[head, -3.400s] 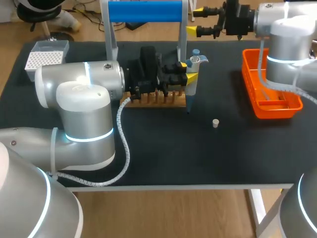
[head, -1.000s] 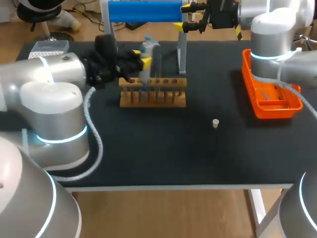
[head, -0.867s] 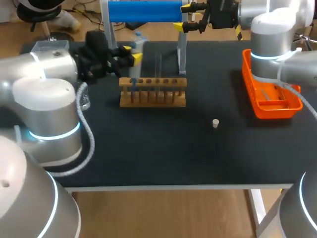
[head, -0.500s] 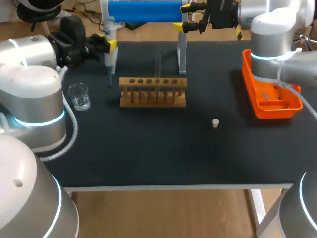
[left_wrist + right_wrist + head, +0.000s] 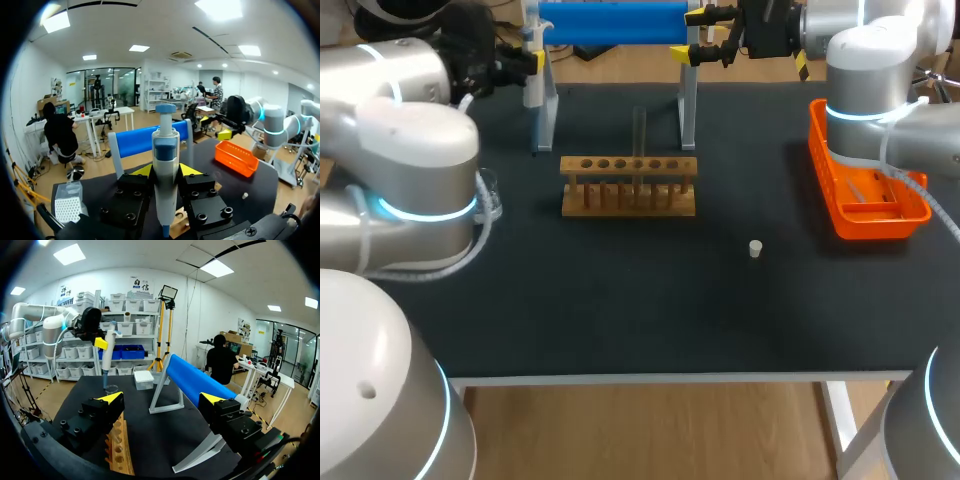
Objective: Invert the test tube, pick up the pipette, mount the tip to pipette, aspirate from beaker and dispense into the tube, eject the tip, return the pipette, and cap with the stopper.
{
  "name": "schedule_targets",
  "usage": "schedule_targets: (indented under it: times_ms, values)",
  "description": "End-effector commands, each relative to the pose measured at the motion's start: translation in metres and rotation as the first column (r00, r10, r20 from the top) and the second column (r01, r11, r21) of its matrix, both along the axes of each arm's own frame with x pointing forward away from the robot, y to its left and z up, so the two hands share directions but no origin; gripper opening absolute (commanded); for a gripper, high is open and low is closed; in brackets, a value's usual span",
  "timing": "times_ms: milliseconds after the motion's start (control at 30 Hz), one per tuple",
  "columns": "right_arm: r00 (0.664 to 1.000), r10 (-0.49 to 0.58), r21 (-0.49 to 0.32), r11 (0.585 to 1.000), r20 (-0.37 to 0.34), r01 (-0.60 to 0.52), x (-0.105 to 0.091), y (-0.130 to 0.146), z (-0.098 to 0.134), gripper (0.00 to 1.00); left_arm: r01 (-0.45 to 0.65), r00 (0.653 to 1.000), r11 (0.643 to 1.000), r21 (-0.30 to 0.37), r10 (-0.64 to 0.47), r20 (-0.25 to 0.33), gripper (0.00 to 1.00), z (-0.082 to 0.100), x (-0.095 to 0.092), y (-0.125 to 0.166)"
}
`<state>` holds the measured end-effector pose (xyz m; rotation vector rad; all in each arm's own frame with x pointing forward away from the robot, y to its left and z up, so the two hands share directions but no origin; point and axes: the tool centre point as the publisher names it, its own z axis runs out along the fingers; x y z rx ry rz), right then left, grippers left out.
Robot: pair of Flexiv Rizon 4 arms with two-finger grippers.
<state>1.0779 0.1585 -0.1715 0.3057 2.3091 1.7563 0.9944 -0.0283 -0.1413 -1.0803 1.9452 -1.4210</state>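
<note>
Both wrist views show tip box (image 5: 66,209), hidden in head view.

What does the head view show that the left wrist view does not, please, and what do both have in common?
Only the head view shows the clear glass test tube standing upright in the wooden rack. Only the left wrist view shows the white pipette tip box. Both show the blue-and-white pipette in the left claw, the orange plastic tray and the small white stopper.
</note>
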Motion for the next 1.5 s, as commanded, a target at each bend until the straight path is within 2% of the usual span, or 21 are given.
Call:
schedule_targets:
  times_ms: [33,333,700,933,1233,1500]
  values:
    - [1.0,0.004,-0.004,1.0,-0.003,-0.004,0.001,-0.001,0.001,1.0,-0.092,0.995,0.995,0.043,0.093,-0.025,0.0,0.0,0.024,-0.018]
    - [1.0,0.004,-0.004,1.0,-0.003,-0.004,0.001,-0.001,0.001,1.0,-0.221,0.975,0.972,0.084,0.222,-0.007,0.0,0.007,0.057,-0.02]
    - [1.0,0.004,-0.004,1.0,-0.003,-0.004,0.001,-0.001,0.001,1.0,-0.313,0.947,0.942,0.12,0.32,-0.042,0.0,0.002,0.097,-0.027]
    - [1.0,0.004,-0.004,1.0,-0.003,-0.004,0.001,-0.001,0.001,1.0,-0.351,0.934,0.924,0.151,0.357,-0.016,0.0,0.004,0.12,-0.028]
    - [1.0,0.004,-0.004,1.0,-0.003,-0.004,0.001,-0.001,0.001,1.0,-0.414,0.903,0.893,0.178,0.427,-0.044,0.0,-0.005,0.138,-0.033]
    - [1.0,0.004,-0.004,1.0,-0.003,-0.004,0.001,-0.001,0.001,1.0,-0.427,0.893,0.881,0.203,0.447,-0.06,0.0,-0.015,0.152,-0.036]
